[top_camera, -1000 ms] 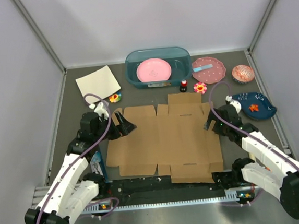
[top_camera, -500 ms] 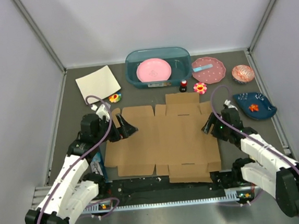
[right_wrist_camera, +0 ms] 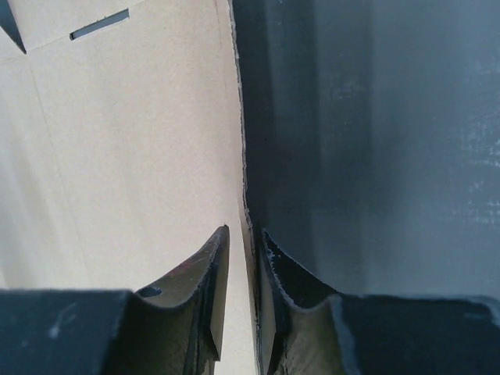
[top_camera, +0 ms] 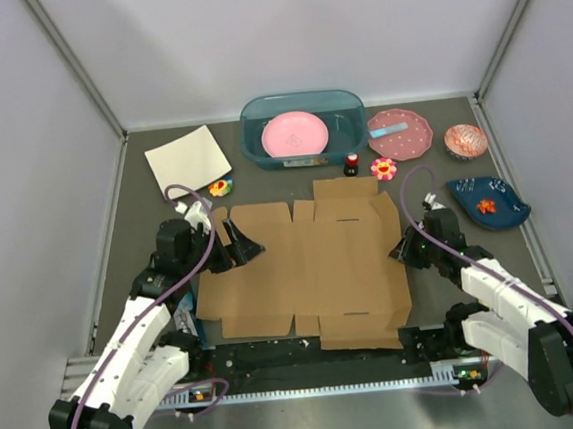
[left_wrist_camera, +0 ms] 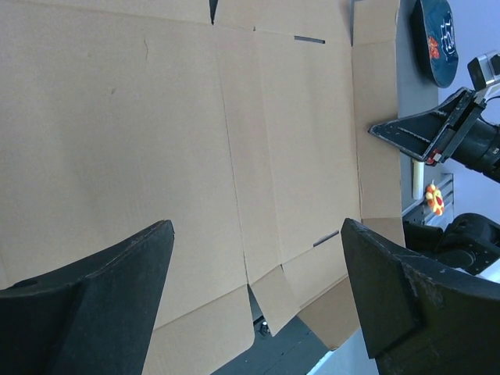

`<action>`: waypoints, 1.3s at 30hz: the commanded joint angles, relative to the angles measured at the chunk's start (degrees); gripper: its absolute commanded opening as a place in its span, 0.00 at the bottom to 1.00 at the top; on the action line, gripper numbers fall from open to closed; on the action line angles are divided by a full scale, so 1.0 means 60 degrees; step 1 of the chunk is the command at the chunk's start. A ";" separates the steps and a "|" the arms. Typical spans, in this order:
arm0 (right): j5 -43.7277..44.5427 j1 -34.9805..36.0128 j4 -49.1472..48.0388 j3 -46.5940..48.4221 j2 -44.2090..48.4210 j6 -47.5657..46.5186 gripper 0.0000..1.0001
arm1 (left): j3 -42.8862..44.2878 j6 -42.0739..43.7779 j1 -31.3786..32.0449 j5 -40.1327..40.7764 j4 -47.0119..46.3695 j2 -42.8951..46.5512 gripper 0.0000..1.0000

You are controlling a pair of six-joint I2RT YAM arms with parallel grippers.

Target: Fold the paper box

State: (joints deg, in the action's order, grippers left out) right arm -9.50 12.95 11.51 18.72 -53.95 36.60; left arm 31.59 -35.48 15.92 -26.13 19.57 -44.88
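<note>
Narrows the right claw (right_wrist_camera: 241,244) from wide to a thin pinch on the right edge of the cardboard box (top_camera: 306,268), flat and unfolded between the two claws, nudged slightly left. Holds the left claw (left_wrist_camera: 256,228) wide over its left side. Likely ready to lift that edge; nothing folded yet.

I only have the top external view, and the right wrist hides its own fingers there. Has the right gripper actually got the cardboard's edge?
Observer: Yes. In the right wrist view the right gripper has its fingers nearly together, and the right edge of the paper box runs into the narrow gap between them.
Operator: And the left one, is it gripping anything?
Observer: No. The left wrist view shows the left gripper wide open over the sheet, with nothing between its fingers.
</note>
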 commanded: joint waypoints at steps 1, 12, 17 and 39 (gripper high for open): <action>-0.0278 -0.0049 0.0160 0.0482 0.0597 -0.0269 0.19 | 0.0286 0.0098 0.0027 0.0048 -0.0230 0.0112 0.94; -0.0715 -0.0020 0.2725 0.3382 0.2035 -0.0811 0.00 | 0.1339 0.0392 0.0027 0.0414 0.0048 0.0098 0.94; -0.1185 0.0155 0.3164 0.5227 0.1596 -0.1499 0.00 | 0.1692 0.0348 0.0027 0.0561 0.0063 0.0141 0.94; -0.3374 0.3463 0.8672 1.2933 -0.0602 -0.5191 0.00 | 0.3084 -0.0840 0.0027 0.4281 0.0093 0.2573 0.95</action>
State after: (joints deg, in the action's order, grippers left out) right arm -33.17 30.30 52.99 91.13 -56.47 10.63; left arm 47.07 -39.83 16.01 -4.10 23.35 -30.09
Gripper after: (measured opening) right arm 0.009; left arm 0.945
